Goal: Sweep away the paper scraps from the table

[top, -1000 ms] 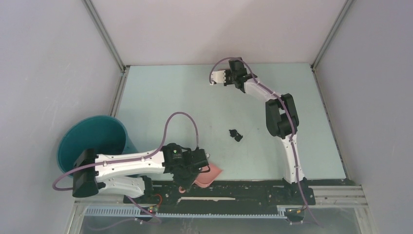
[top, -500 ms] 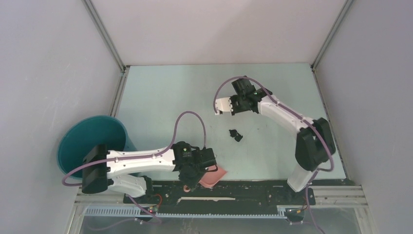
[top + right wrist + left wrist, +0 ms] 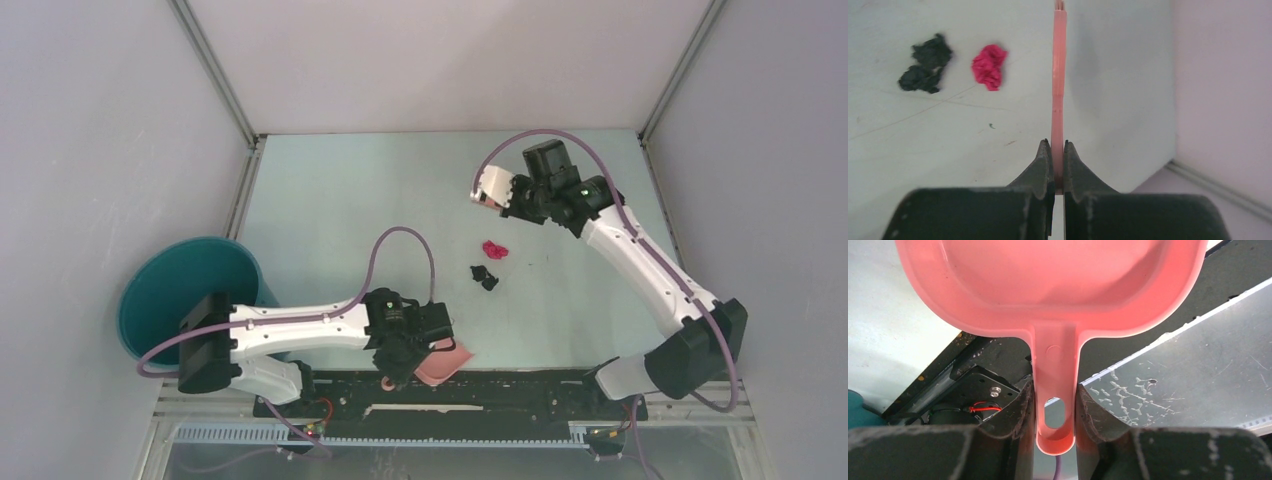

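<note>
The pale mint-green table [image 3: 330, 200], metal-railed and enclosed by plain grey walls [image 3: 440, 60], has a teal bucket [image 3: 185, 290] beside its near left corner. The paper scraps [image 3: 485, 277] in view, one magenta wad [image 3: 989, 66] with black wads [image 3: 925, 70] just beside it, lie mid-table between the two tools. The right gripper [image 3: 1057, 146] is clamped on a salmon-pink brush [image 3: 492, 187] beyond them, while the left gripper [image 3: 1054, 395] is clamped on the handle of a salmon-pink dustpan [image 3: 1048, 285] at the near edge, apart from them.
</note>
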Robot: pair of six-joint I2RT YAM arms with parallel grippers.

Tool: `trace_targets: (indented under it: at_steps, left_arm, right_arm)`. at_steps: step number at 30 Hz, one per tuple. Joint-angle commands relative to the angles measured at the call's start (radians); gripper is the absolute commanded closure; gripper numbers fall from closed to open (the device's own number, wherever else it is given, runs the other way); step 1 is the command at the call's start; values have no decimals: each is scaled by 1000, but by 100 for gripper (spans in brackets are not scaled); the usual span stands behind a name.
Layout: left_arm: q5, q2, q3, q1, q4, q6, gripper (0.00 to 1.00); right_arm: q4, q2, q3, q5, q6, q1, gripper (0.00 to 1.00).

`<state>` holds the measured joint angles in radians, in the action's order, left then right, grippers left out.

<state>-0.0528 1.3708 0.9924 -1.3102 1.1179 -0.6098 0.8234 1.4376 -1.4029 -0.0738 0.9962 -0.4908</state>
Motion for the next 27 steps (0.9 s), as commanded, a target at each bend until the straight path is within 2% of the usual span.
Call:
trace_targets:
  at_steps: [1, 7, 12, 17, 20, 23, 27]
  left_arm:
    - [48, -29, 60, -14, -12, 72, 100]
    - [198, 101, 146, -14, -54, 127, 100]
    - [310, 247, 215, -14, -145, 144, 99]
    - [301, 301, 177, -14, -251, 155, 87]
    - [334, 282, 138, -16, -284, 133, 75]
    - [414, 211, 67, -20, -354, 85, 54]
    - [455, 35, -126, -32, -591, 45, 50]
  right_arm:
    - [-65, -81, -49, 115, -129, 28, 100]
    - [9, -147, -62, 130, -302, 75, 100]
    - [24, -250, 31, 97, -333, 113, 100]
    - [21, -323, 124, 37, -328, 182, 100]
    - [30, -338, 138, -6, -341, 233, 100]
    - [29, -342, 154, -47, -350, 264, 100]
    - [20, -337, 182, -98, -367, 299, 100]
